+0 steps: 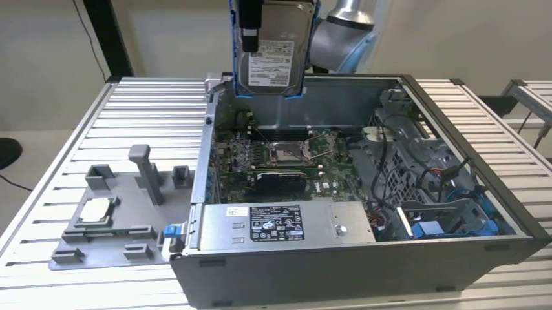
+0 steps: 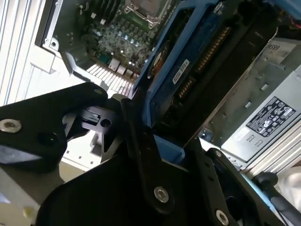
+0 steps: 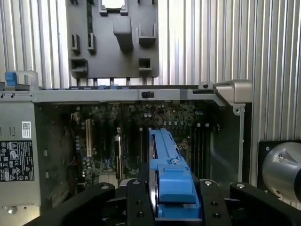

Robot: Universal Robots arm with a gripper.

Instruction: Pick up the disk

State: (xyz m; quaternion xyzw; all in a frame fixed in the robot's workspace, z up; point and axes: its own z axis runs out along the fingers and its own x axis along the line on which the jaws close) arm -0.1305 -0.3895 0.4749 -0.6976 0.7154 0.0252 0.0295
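The hand [image 3: 173, 205] is closed tight on the disk [image 1: 276, 51]. Its black fingers [image 3: 141, 202] press on both sides of the blue frame [image 3: 170, 186] that goes around the disk. In the exterior view the disk hangs on its edge, up in the air, above the back wall of the case [image 1: 466, 261]. Its white label faces the camera. It does not touch the case. The shiny grey arm [image 1: 345, 32] is just behind the disk.

The case is a big grey computer box. It lies on its side with the lid off, so you can look right in. In the middle of the case is a green board [image 1: 258, 165] with a square metal spot on it. Along the front wall of the case sits a long grey box [image 1: 276, 223] with a black label. In the corner of the case on the exterior view's right there is a blue holder [image 1: 448, 226] with some wires near it.

Beside the case, on the exterior view's left, lies a flat grey tray [image 1: 129, 236] with little walls and pockets. A small square silver chip [image 1: 95, 210] rests in one pocket, on the side of the tray far from the case. One tall post stands up near the middle of the tray.

The case and the tray both sit on the tabletop [image 1: 147, 116], which is made of long silver metal strips.
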